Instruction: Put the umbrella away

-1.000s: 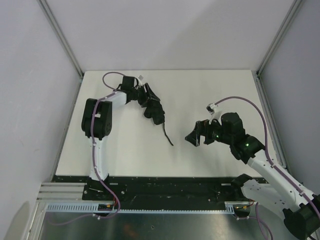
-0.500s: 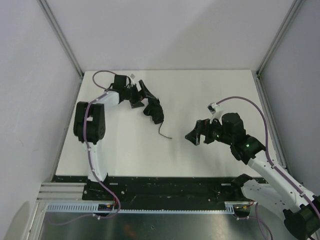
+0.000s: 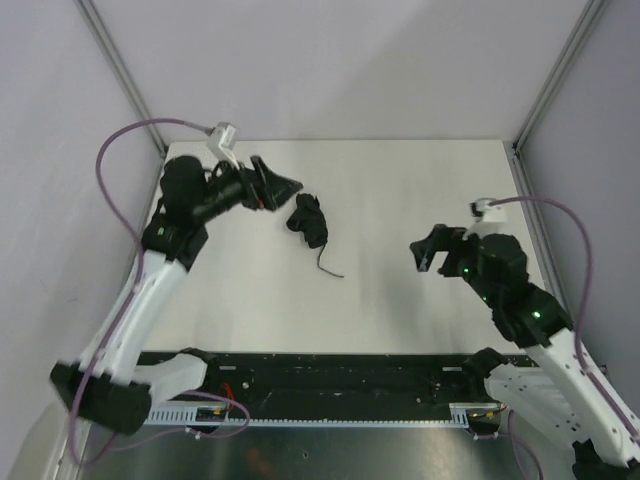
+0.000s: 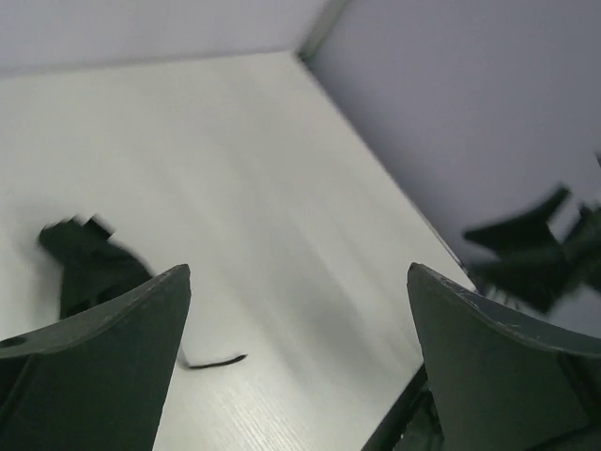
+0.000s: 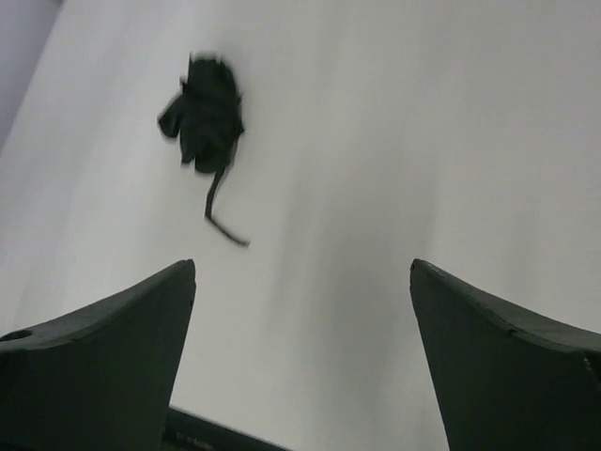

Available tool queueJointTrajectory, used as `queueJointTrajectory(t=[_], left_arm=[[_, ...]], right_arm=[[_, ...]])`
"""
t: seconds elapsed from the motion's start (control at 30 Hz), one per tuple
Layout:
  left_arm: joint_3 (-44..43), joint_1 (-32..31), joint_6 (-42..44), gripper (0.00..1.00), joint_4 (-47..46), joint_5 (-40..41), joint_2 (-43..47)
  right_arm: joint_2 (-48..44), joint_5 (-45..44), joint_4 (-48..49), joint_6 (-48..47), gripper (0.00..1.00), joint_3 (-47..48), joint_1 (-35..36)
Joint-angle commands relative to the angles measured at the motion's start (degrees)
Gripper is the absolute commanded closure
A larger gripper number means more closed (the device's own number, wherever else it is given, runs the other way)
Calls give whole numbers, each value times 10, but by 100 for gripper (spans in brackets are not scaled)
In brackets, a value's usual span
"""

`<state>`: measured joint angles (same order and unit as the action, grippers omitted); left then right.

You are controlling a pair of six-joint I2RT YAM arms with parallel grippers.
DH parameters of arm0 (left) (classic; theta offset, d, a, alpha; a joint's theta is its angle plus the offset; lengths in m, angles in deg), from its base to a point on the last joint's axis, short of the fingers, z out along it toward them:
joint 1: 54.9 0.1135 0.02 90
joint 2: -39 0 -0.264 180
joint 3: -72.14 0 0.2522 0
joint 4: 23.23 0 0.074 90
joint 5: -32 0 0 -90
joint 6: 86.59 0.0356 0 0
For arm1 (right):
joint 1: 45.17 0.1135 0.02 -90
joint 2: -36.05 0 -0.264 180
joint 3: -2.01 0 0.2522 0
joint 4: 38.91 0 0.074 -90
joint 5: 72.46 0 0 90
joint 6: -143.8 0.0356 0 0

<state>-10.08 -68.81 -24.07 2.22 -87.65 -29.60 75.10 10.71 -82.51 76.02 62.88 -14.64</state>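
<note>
Two grippers stand released, empty: left gripper [image 3: 283,186] raised high above the table, right gripper [image 3: 423,252] well apart. Umbrella lies bundled on the table [image 3: 420,180], strap [image 3: 328,264] trailing toward the near edge.

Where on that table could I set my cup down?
Bare: the far right corner of the table, beyond the right gripper, and the near-left stretch in front of the umbrella. Crowded: far left, where the left gripper hangs high above the table.
</note>
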Motion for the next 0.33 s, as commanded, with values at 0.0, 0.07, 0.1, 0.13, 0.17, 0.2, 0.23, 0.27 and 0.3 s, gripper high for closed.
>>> queueJointTrajectory(t=[0.0,0.07,0.1,0.13,0.17,0.2,0.23,0.27,0.3], left_arm=[[36,-90,101,1,-15,72,137],[50,-116,112,1,-37,94,187],[59,-123,114,1,-51,99,209],[66,-127,116,1,-64,104,230],[73,-129,118,1,-74,110,247],[78,-130,121,1,-82,116,265],[82,-130,124,1,-90,121,279],[87,-131,128,1,-96,124,291],[92,-131,132,0,-103,127,301]], right_arm=[[-76,-146,-44,-22,1,76,-3],[-111,-149,-41,-36,1,88,-3],[-130,-150,-37,-43,1,91,-3],[-148,-151,-33,-49,1,93,-3],[-163,-151,-29,-54,1,93,-3],[-178,-153,-28,-56,1,94,-3],[-189,-154,-26,-58,1,94,-3],[-200,-152,-24,-62,1,94,-3],[-210,-150,-23,-66,1,94,-3]])
